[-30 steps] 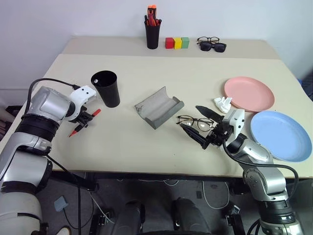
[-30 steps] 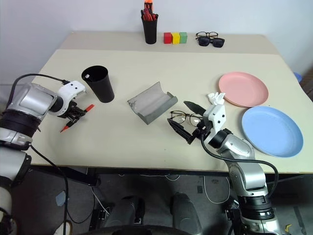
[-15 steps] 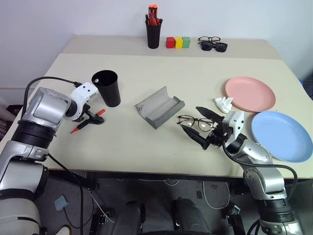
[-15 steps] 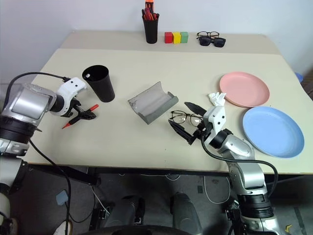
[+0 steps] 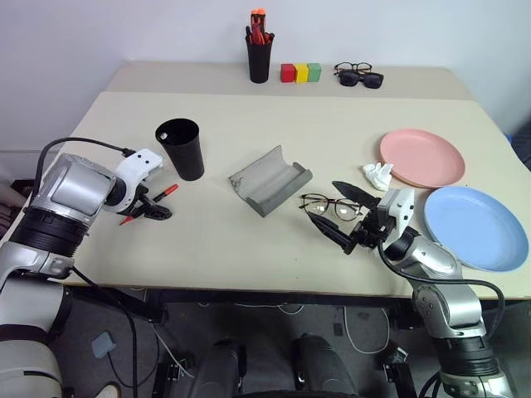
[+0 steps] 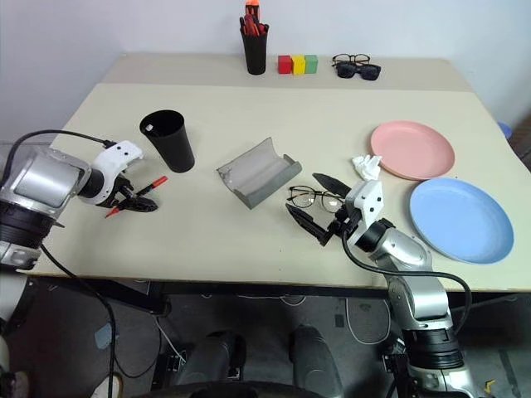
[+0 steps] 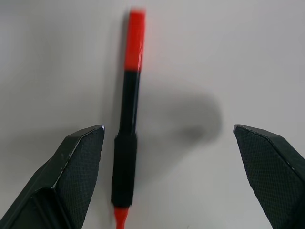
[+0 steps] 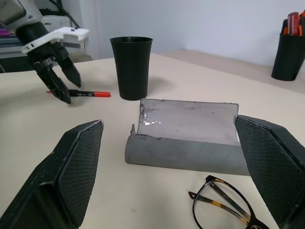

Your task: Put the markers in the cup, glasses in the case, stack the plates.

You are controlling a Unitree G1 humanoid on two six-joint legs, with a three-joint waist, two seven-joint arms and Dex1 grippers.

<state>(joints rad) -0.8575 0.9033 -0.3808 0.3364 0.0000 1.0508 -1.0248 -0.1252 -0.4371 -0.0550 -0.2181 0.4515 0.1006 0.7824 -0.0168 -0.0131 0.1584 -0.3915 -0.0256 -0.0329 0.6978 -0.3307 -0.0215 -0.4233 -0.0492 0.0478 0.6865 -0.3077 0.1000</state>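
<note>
A dark marker with a red cap (image 5: 158,197) lies flat on the table beside the black cup (image 5: 180,149). My left gripper (image 5: 148,211) hangs open just over it; in the left wrist view the marker (image 7: 127,143) lies between the fingers, close to one of them. A small white end shows inside the cup's rim. The glasses (image 5: 329,205) lie near the open grey case (image 5: 270,181). My right gripper (image 5: 323,199) stands open above the glasses, holding nothing. The pink plate (image 5: 421,157) and the blue plate (image 5: 474,228) lie side by side at the right.
At the table's back stand a black pen holder (image 5: 259,54), three coloured blocks (image 5: 299,72), sunglasses and another pair of glasses (image 5: 358,76). A small white crumpled thing (image 5: 378,175) lies beside the pink plate.
My left gripper was shut on the red-capped marker and has opened. The marker now lies on the table, and the hand has drawn back slightly. The right arm has kept still.
</note>
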